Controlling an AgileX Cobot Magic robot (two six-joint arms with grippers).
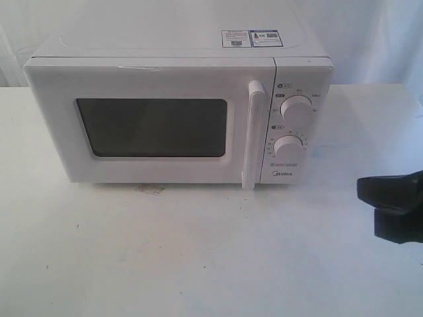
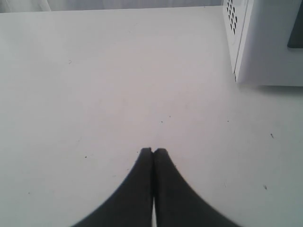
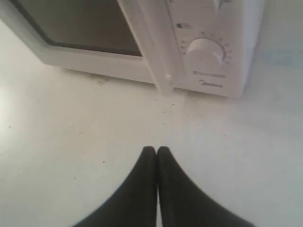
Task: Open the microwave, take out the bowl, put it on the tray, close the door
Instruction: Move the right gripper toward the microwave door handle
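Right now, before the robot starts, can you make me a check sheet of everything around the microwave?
Surface: white table with a few tiny specks.
Job's things: microwave with its door shut and handle upright; bowl and tray not seen, the window is too dark to see inside.
Clutter: small brownish smudge on the table by the microwave's front edge.
Hands: left hand shut, empty, over the table beside the microwave; right hand shut, empty, off to the right of the dials.
Cables: nothing seen.
Surroundings: pale backdrop behind.
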